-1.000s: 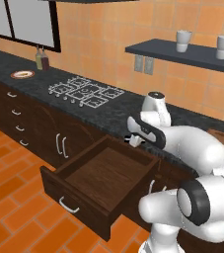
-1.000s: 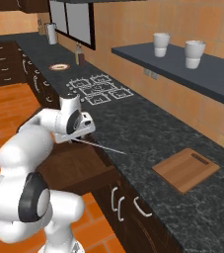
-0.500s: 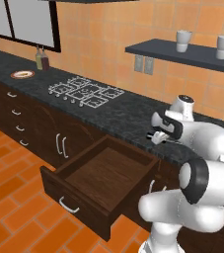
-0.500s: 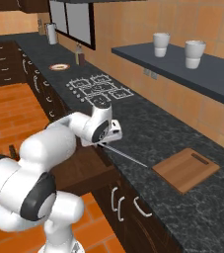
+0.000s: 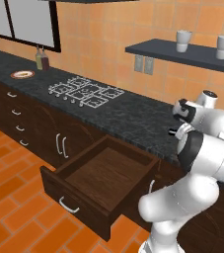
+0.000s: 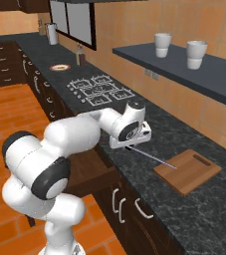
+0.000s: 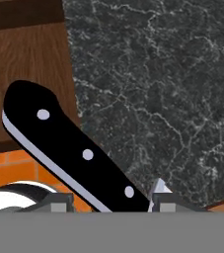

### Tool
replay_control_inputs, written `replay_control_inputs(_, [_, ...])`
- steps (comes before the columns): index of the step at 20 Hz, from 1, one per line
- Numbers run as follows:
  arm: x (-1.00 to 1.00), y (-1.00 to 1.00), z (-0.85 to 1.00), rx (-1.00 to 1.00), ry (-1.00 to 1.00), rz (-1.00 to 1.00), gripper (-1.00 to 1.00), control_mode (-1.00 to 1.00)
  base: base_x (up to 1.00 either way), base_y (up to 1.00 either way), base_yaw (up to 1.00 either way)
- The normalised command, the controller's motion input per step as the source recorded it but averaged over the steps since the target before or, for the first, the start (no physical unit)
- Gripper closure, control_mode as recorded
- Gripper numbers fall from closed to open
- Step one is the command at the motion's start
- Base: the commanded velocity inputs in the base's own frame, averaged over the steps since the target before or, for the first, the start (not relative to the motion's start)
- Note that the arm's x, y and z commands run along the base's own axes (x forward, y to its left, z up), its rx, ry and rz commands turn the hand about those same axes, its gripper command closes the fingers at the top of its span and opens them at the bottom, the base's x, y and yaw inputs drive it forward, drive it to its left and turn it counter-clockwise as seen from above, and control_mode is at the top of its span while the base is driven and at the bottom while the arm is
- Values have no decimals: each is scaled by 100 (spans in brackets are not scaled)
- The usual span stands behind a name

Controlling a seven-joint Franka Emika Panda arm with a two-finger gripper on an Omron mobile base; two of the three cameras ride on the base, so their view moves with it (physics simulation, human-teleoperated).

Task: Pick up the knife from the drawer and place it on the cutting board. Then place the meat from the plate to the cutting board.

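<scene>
The knife (image 6: 152, 156) is clamped in the pincer (image 6: 129, 144) by its black handle and is held above the worktop (image 6: 194, 209), between the open drawer (image 5: 103, 173) and the board (image 6: 187, 171). The slim blade points toward the board, with its tip already over the wood in the right base view. In the hand view the handle (image 7: 74, 148) runs slantwise between the fingertips, over the dark stone.

The step in hand is judged to be the carry to the board. It would be done well if the knife were kept low and near level, brought on until the whole blade lies over the wood, then lowered until it rests flat before the fingers are parted. A release made too soon would leave the handle on the stone. The plate (image 6: 60, 67) sits far along the worktop; whether the meat lies on it cannot be told.
</scene>
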Motion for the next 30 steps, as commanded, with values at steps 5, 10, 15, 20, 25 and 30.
replay_control_inputs(5, [0,-100,-8,1,1,0,100,-100,0,0,0])
replay_control_inputs(10, [17,-100,-29,0,0,-10,100,-100,0,0,0])
replay_control_inputs(15, [5,-94,-15,0,0,-10,100,-100,0,0,0])
replay_control_inputs(20, [22,-69,0,2,0,-4,100,-100,0,0,0])
replay_control_inputs(25, [46,-33,-14,-1,0,-6,100,-100,0,0,0])
replay_control_inputs(30, [58,-45,-12,-3,0,-11,100,-100,0,0,0])
